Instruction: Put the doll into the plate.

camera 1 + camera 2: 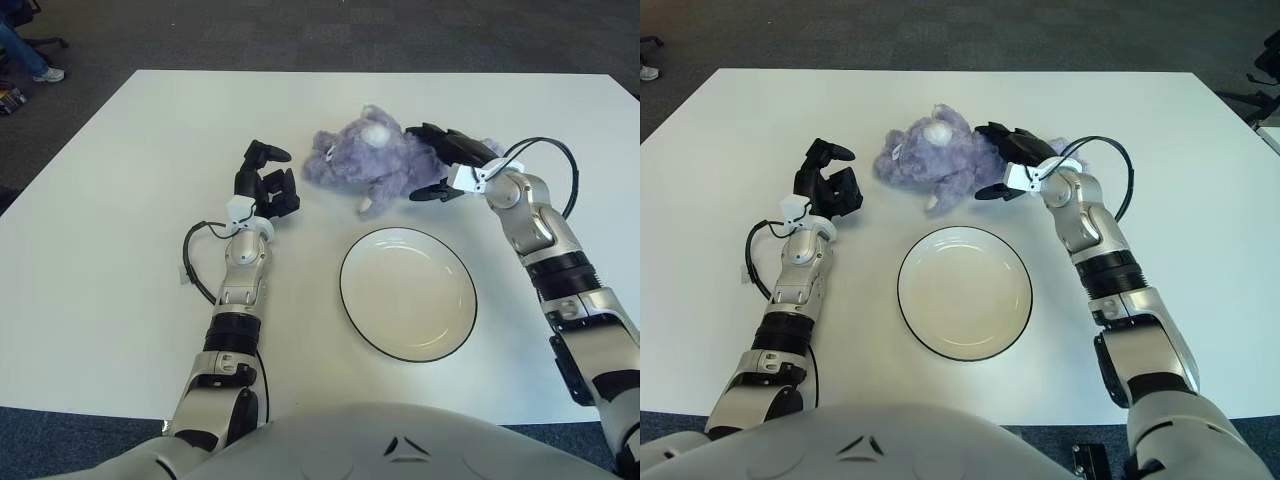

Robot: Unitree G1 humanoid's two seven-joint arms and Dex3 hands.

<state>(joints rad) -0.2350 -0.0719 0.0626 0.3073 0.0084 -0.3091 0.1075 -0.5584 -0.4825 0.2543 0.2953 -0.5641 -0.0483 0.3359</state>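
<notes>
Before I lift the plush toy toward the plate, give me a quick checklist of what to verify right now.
1. Right hand on the purple plush doll: fingers still spread around its right end; firm grip: not yet.
2. Doll off the white table: not ok, it appears to lie on it.
3. White plate empty: ok.
4. Path from doll to plate, just in front of it: ok, nothing between.
5. Left hand left of the doll, apart from it, holding nothing: ok.

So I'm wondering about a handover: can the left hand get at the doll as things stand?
Probably yes: the left hand shows just left of the purple doll, with only bare table between them.
</notes>
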